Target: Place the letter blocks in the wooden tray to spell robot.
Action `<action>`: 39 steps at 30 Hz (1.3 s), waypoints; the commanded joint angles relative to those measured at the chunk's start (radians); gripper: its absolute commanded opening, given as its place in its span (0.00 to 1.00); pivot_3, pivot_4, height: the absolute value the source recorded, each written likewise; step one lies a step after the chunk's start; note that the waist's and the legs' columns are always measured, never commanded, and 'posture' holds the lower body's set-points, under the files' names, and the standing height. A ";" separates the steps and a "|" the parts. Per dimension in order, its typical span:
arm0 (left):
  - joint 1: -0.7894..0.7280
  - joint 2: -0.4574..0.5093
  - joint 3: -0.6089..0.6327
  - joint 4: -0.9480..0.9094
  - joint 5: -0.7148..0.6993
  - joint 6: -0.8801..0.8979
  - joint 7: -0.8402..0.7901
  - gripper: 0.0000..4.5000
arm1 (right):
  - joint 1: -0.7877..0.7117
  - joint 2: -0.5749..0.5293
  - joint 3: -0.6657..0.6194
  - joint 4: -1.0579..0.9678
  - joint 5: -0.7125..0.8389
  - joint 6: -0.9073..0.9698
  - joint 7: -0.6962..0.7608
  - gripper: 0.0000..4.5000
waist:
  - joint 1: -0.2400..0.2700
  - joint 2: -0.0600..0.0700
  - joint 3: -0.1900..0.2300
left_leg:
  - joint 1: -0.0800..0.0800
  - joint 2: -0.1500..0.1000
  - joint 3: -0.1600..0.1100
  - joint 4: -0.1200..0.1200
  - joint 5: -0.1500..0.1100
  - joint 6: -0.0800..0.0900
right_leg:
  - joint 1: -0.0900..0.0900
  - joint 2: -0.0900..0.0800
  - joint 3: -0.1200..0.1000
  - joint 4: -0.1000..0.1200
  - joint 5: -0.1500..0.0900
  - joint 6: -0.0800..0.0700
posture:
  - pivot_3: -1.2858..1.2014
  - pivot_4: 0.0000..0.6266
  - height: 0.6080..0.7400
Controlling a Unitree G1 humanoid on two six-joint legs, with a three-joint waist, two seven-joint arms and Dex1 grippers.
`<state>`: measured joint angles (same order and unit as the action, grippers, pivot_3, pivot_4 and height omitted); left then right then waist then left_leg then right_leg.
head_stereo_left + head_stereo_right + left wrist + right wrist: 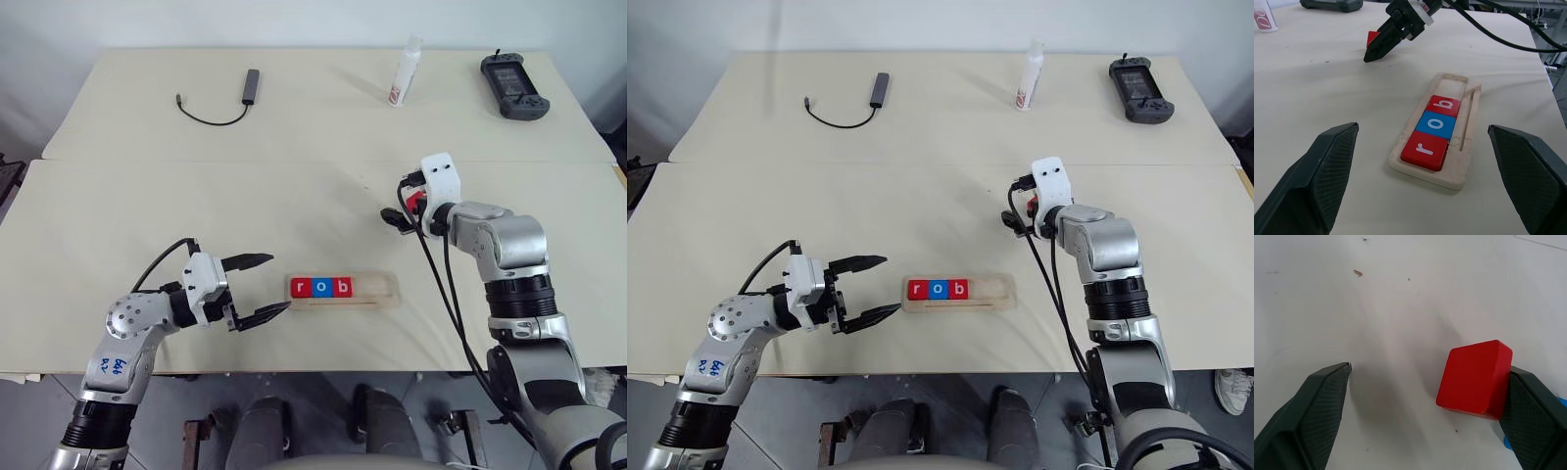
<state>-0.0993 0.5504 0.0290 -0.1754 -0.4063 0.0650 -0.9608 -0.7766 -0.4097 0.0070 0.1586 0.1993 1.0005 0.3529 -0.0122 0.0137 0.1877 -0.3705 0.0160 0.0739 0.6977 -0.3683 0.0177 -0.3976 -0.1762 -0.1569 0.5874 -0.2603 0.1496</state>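
The wooden tray (384,293) lies near the table's front edge. In its left part sit three letter blocks: a red r (302,287), a blue o (321,287) and a red b (341,287); the right part of the slot is bare. My left gripper (280,282) hovers open just left of the tray, fingers pointing at it. My right gripper (1430,369) is open low over the table, behind and to the right of the tray. A red block (1476,377), blank face up, lies on the table between its fingers, against one finger (1533,416).
At the back of the table are a black cable with an adapter (220,106), a white bottle (404,73) and a black handheld controller (514,86). A seam (196,163) runs across between the two tabletops.
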 commanded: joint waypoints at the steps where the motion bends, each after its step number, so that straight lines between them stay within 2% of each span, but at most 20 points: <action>1: -0.004 -0.002 0.004 -0.009 -0.009 -0.008 -0.005 1.00 | -0.002 -0.021 0.020 -0.109 -0.001 -0.014 0.026 0.99 | -0.001 0.000 0.000 | 0.000 0.000 0.000 0.000 0.000 0.000 | 0.000 0.000 0.000 0.000 0.000 0.000 | 0.52 0.24 1.00; 9: -0.004 -0.006 -0.006 -0.009 -0.011 -0.005 -0.009 1.00 | 0.026 -0.019 0.062 -0.214 0.010 0.037 0.052 0.99 | -0.001 0.000 0.000 | 0.000 0.000 0.000 0.000 0.000 0.000 | 0.000 0.000 0.000 0.000 0.000 0.000 | 0.52 0.24 1.00; 15: -0.002 -0.005 -0.005 -0.010 -0.011 -0.005 -0.009 1.00 | 0.043 -0.018 0.046 -0.225 0.002 0.042 0.041 0.99 | -0.002 0.000 0.000 | 0.000 0.000 0.000 0.000 0.000 0.000 | 0.000 0.000 0.000 0.000 0.000 0.000 | 0.52 0.24 1.00; 29: -0.016 -0.005 -0.009 -0.004 -0.009 -0.002 -0.015 1.00 | 0.057 0.083 -0.043 -0.075 -0.019 0.025 -0.110 0.99 | -0.004 0.000 0.000 | 0.000 0.000 0.000 0.000 0.000 0.000 | 0.000 0.000 0.000 0.000 0.000 0.000 | 0.52 0.24 1.00; 32: -0.018 -0.002 -0.005 -0.004 -0.010 0.000 -0.015 1.00 | 0.059 0.100 -0.053 -0.079 -0.014 0.044 -0.129 0.87 | -0.003 0.000 0.000 | 0.000 0.000 0.000 0.000 0.000 0.000 | 0.000 0.000 0.000 0.000 0.000 0.000 | 0.52 0.24 1.00; 39: -0.022 -0.003 -0.011 -0.001 -0.013 -0.001 -0.027 1.00 | 0.062 0.103 -0.083 -0.127 -0.005 0.053 -0.146 0.34 | -0.008 0.000 0.000 | 0.000 0.000 0.000 0.000 0.000 0.000 | 0.000 0.000 0.000 0.000 0.000 0.000 | 0.52 0.24 1.00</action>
<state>-0.1124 0.5472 0.0180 -0.1630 -0.4063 0.0670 -0.9792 -0.7250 -0.3094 -0.0546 0.0718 0.1888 1.0492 0.2157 -0.0199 0.0137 0.1877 -0.3703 0.0161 0.0740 0.6975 -0.3683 0.0177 -0.3977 -0.1762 -0.1567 0.5875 -0.2603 0.1496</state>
